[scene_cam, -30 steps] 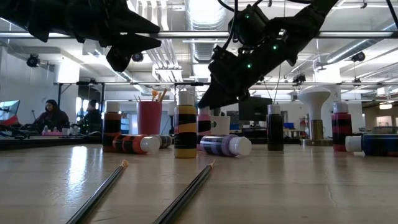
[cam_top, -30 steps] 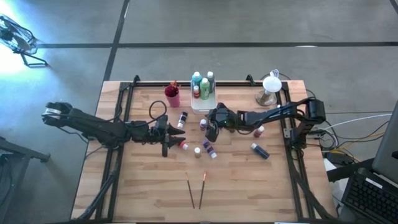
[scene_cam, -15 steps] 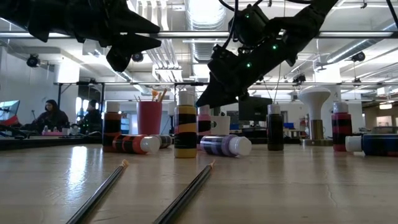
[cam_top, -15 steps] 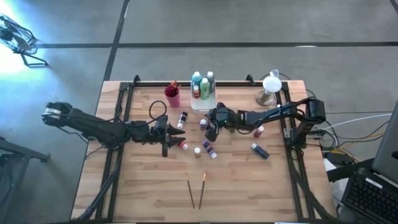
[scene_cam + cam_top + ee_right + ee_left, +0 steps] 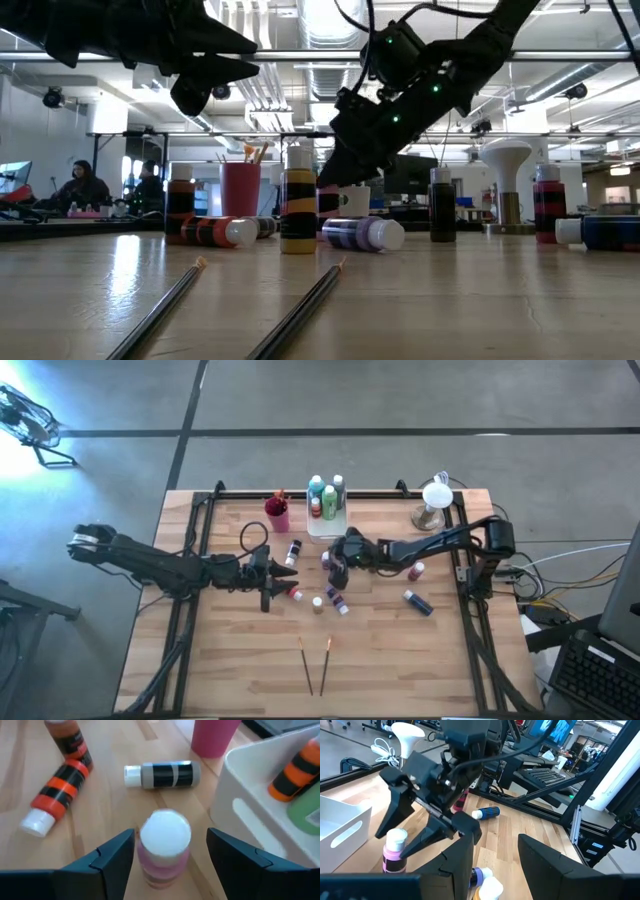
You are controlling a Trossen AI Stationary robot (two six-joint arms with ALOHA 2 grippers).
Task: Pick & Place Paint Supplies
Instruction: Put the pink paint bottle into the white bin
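Two dark arms share the wooden table (image 5: 230, 660), but only one is on a target. The right gripper (image 5: 167, 851) hangs directly over an upright pink paint bottle with a white cap (image 5: 164, 845), its fingers spread apart on either side of the cap and touching nothing — lined up, I judge, for a straight descent and a squeeze around the neck. That bottle stands just beside the translucent white rectangular tray (image 5: 260, 805), where green and orange bottles already stand, so the carry looks short. A grey black-banded bottle (image 5: 162, 774) and a red one (image 5: 55, 797) lie on their sides nearby. The left gripper (image 5: 280, 572) waits left of centre, jaws parted and empty. Two thin brushes (image 5: 316, 663) lie at the near edge.
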